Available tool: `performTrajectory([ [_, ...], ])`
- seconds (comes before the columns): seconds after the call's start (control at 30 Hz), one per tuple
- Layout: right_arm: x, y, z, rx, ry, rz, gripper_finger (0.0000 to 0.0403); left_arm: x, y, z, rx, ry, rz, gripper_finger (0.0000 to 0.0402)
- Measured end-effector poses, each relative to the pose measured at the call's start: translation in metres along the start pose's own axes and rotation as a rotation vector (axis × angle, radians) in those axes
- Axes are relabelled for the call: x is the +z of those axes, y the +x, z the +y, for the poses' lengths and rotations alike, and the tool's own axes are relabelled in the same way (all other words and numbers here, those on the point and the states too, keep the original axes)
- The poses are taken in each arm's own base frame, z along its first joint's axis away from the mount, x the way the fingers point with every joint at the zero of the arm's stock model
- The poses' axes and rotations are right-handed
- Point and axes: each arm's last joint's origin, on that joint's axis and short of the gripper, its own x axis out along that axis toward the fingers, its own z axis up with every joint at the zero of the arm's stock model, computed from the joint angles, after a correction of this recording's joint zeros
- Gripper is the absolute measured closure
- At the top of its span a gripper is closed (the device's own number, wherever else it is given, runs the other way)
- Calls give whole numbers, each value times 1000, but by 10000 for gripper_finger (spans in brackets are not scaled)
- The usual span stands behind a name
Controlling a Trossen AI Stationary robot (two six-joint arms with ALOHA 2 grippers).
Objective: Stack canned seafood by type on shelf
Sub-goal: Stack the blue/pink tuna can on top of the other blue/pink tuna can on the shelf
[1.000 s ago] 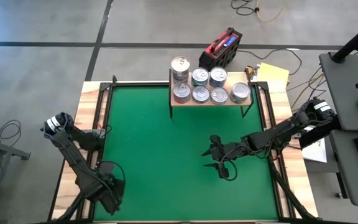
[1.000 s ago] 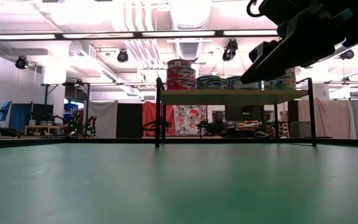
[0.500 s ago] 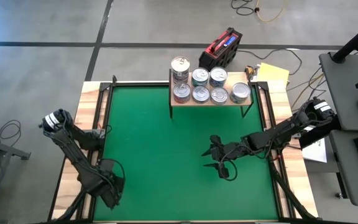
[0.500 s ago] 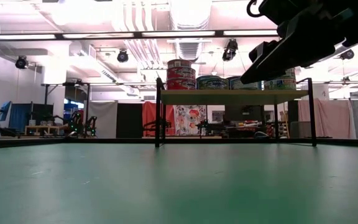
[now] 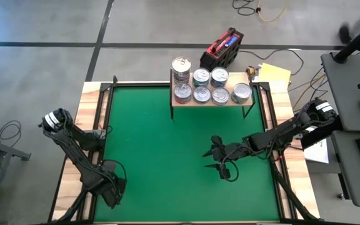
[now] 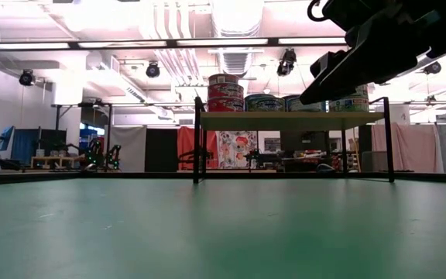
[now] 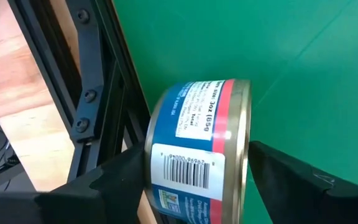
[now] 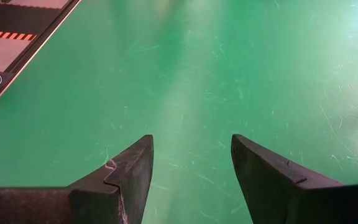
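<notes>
- Only the left arm has shifted since the earlier frame: its elbow has drifted slightly along the left edge of the bench, and its claw has eased in a touch. The right arm and the tins on the shelf look unchanged.
- At the near-left corner of the green mat, the left claw has a tin between its fingers. The wrist view shows that tin lying on its side, blue and red label with a barcode facing out, a dark finger against one flat end and the other finger at the opposite end. The fingers are part open around it, not yet closed on it.
- Over the right middle of the mat, the right claw hovers, half open, with nothing between its fingers; only bare mat shows beyond them.
- At the far edge of the mat stands the shelf, already carrying most of the tins: a taller stack at its left end, and a cluster of silver-topped ones filling the middle and right.
- No other loose tins lie on the mat, so the job looks nearly finished; the tin in the left claw seems to be the last one to carry across.
- Whether the types already on the shelf are sorted correctly cannot be told from above.
</notes>
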Motion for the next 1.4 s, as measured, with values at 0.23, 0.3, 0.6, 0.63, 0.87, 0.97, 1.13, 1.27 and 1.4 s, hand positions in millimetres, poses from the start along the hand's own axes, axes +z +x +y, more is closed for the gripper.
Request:
performTrajectory([
  [0.23,0,0,0,0,0,0,197,0,0,-1,-8,12,4,178],
  [0.3,0,0,0,0,0,0,197,-1,0,-1,-9,13,3,190],
  [0.6,0,0,0,0,0,0,197,-1,-2,-1,-16,38,4,215],
  [0.63,0,0,0,0,0,0,197,-1,-3,-1,-20,41,1,215],
  [0.87,0,0,0,0,-2,0,197,-3,-20,-9,-177,88,-149,219],
  [0.97,0,0,0,-1,-2,0,197,-4,-34,-14,-297,124,-247,219],
  [1.13,2,0,0,1,-14,-18,197,-3,-60,-19,-510,168,-466,219],
  [1.27,4,0,0,2,-45,-44,197,1,-79,-25,-622,205,-653,219],
  [1.4,6,-2,1,3,-62,-52,197,15,-86,-33,-630,210,-776,219],
])
